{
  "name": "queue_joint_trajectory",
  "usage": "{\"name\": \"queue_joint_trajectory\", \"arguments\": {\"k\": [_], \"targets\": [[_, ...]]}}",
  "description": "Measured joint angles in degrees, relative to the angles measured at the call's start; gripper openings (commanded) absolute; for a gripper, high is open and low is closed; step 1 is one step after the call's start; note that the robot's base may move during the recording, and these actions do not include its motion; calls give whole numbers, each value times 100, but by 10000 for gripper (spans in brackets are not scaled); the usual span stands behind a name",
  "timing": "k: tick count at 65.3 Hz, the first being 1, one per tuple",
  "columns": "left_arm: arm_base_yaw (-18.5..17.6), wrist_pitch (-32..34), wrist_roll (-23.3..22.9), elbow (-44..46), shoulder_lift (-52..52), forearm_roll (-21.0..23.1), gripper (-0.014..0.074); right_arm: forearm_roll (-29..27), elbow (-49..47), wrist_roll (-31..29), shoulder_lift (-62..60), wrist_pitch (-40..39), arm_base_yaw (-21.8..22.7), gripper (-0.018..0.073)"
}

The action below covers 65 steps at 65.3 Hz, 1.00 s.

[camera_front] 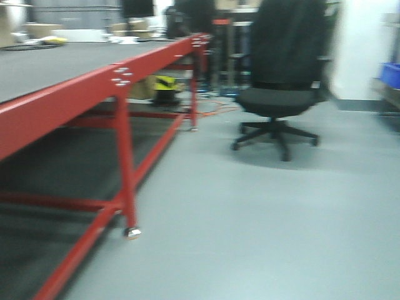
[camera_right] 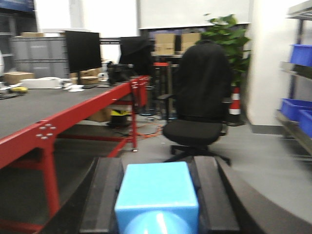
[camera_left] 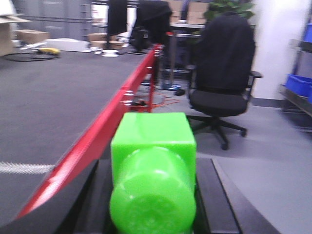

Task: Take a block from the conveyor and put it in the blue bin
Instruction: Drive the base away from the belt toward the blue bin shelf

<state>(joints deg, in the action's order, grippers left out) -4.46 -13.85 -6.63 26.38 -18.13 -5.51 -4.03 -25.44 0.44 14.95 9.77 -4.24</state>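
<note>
Nearest us, the green block [camera_left: 153, 141] sits clamped in our left gripper [camera_left: 158, 195], the blue block [camera_right: 158, 185] in our right gripper [camera_right: 157, 200]; both seem light, rigid, slick plastic, best gripped on flat faces. The conveyor [camera_left: 53, 97] runs alongside left; 1 office chair [camera_left: 222, 73] may obstruct reaching the blue bins [camera_left: 298, 84].

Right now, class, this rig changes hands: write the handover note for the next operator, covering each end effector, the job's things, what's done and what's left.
Left end effector: shut on a green block, beside the conveyor and its red edge.
Right end effector: shut on a blue block, off to the conveyor's side.
Blue bins sit off to the right; which one is the target is unclear.
Done: both blocks grabbed.
Left: carry them to a blue bin and release.
</note>
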Motion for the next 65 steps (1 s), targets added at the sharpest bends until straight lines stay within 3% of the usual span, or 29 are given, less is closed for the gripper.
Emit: {"name": "queue_joint_trajectory", "arguments": {"k": [65], "targets": [[0,0,0,0,0,0,-111,0,0,-10,0,0,0,-160]]}}
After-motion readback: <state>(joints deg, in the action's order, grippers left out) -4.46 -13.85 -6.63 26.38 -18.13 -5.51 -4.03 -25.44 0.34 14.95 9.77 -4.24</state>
